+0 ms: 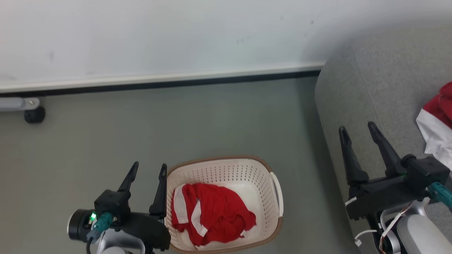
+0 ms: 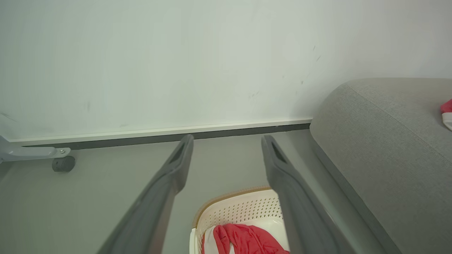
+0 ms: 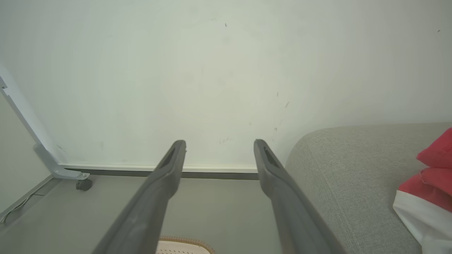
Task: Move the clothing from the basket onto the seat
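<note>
Grey floor (image 1: 106,148) below a white wall (image 1: 176,35). Head view: basket (image 1: 229,173) on the floor holding a red garment (image 1: 215,211); second garment (image 1: 439,106) on the grey seat (image 1: 370,88). Left gripper (image 1: 148,168) beside the basket, right gripper (image 1: 357,129) over the seat, both spread, empty. Right wrist view cuts the basket to its rim.

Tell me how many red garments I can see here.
2. One red garment lies in the basket; a second garment lies on the seat, cut by the frame edge. More may hide underneath.
</note>
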`<state>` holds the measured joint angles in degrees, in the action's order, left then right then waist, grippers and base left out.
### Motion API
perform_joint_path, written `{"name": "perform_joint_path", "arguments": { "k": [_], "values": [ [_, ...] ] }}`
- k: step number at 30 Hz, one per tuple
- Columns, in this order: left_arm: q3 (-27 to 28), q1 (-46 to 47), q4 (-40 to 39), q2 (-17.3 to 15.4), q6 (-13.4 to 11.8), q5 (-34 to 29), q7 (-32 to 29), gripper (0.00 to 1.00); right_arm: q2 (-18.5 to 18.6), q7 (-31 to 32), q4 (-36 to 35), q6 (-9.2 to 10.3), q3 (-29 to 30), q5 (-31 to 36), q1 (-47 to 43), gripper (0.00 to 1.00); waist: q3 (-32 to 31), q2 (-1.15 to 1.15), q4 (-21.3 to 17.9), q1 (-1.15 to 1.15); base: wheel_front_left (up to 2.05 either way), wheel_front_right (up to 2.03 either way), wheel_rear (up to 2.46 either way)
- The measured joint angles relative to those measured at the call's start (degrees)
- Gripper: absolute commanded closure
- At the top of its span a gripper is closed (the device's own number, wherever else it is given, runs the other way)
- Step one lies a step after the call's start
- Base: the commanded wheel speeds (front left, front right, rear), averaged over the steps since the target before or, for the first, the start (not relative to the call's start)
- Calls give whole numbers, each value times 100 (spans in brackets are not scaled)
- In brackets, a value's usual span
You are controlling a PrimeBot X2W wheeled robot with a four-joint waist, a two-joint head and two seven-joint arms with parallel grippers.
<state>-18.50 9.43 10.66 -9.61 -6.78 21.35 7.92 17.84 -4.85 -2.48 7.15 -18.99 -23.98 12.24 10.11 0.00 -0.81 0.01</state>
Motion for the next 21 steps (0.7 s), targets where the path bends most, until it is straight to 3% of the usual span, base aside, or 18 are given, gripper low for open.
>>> {"name": "perform_joint_path", "arguments": {
  "k": [21],
  "values": [
    [-494,1414,871,-121,328,-528,-434,0,-419,316,-736,15,103,646,937,0,1706,1,-466,0,0,0,0]
  ]
}}
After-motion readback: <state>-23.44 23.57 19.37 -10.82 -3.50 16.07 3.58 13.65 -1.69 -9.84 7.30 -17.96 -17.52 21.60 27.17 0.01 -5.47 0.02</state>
